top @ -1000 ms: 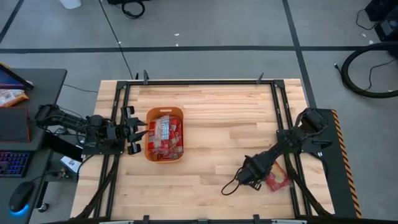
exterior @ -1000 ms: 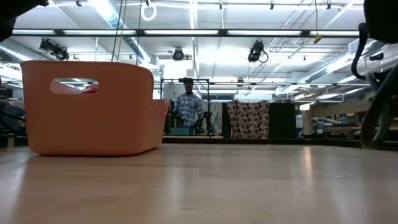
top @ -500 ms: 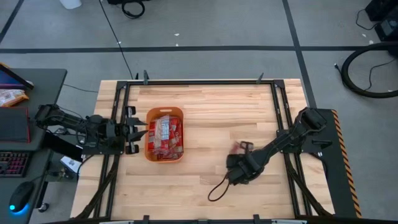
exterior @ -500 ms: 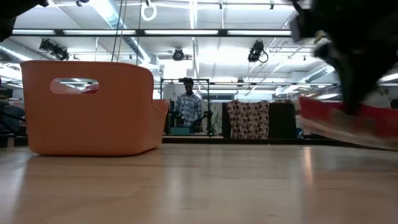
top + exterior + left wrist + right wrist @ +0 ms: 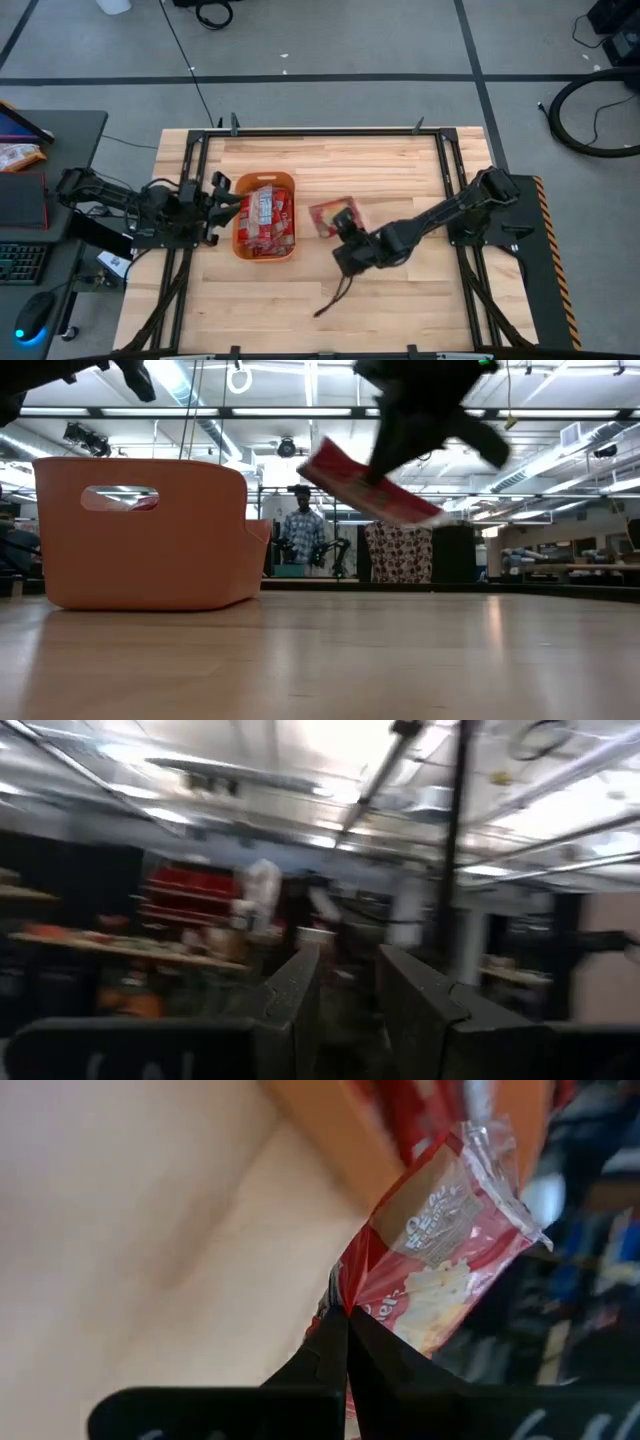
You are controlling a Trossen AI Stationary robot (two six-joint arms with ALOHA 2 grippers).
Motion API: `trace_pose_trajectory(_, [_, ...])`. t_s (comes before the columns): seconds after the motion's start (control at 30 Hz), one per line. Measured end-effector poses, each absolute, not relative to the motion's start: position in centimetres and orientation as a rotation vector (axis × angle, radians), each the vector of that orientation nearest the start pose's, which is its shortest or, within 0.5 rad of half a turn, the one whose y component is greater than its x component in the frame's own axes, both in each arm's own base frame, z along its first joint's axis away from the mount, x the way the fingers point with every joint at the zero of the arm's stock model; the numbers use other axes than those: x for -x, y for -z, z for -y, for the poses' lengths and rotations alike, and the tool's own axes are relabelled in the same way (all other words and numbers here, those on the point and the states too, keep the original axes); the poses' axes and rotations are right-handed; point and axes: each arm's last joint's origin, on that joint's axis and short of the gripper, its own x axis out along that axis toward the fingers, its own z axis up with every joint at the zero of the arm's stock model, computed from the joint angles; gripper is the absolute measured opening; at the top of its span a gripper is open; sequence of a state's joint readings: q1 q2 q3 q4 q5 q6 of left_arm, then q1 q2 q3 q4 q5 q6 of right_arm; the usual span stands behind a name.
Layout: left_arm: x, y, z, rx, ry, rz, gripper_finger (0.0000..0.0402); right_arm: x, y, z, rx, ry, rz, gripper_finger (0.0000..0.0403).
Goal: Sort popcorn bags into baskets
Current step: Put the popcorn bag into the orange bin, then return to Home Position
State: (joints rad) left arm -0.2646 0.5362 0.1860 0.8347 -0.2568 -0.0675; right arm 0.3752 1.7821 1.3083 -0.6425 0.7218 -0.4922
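The orange basket (image 5: 240,245) stands at the table's left middle with several red popcorn bags (image 5: 265,215) lying in it; it also shows in the low view (image 5: 140,550). My right gripper (image 5: 346,226) is shut on one red popcorn bag (image 5: 327,215) just right of the basket, high above the table in the low view (image 5: 370,485). My left gripper (image 5: 214,208) is open and empty at the basket's left side; its wrist view (image 5: 348,1005) looks out into the room. My right gripper pinches the bag between its two fingers at one edge (image 5: 362,1295), near a corner. The fingers come from the table's right side. The bag is lifted clear of the table and tilted, and it reaches out past the fingertips toward the basket (image 5: 345,470).
Black frame rails (image 5: 450,180) run along the table's edges. A dark cable (image 5: 333,295) trails from my right arm over the near middle. Bare wood lies between the basket and the right rail. A person (image 5: 303,530) stands far off in the room.
My right gripper has carried the popcorn bag from the table's near right corner toward the basket, going left, farther from the near edge and up. The bag, low over the table half a second ago, now hangs tilted and high above it.
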Motion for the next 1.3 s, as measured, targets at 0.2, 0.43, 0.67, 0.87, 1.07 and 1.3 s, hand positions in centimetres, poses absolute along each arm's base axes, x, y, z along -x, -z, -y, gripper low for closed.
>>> trace_pose_trajectory(0.2, [-12.7, -25.3, 3.2, 0.238, 0.195, 0.429, 0.0105, -37.3, -23.6, -8.4, 1.223, 0.017, -0.893, 0.0008])
trace_pose_trajectory(0.43, [-12.8, -25.1, 3.2, 0.316, 0.216, 0.401, 0.0105, -40.4, -25.2, -5.4, 1.32, -0.038, -0.603, 0.0008])
trace_pose_trajectory(0.67, [-12.8, -25.1, 3.2, 0.355, 0.224, 0.398, 0.0105, -43.7, -20.9, -4.1, 1.578, -0.082, -0.524, 0.0008])
trace_pose_trajectory(0.87, [-12.8, -25.1, 3.2, 0.376, 0.228, 0.397, 0.0105, -46.5, -19.2, -3.5, 1.678, -0.107, -0.458, 0.0009])
trace_pose_trajectory(1.07, [-12.7, -25.2, 3.2, 0.377, 0.229, 0.407, 0.0105, -49.3, -20.5, -3.6, 1.646, -0.15, -0.475, 0.0017])
trace_pose_trajectory(1.3, [-12.7, -25.3, 3.2, 0.378, 0.23, 0.417, 0.0105, -50.3, -21.2, -3.2, 1.57, -0.208, -0.516, 0.0085])
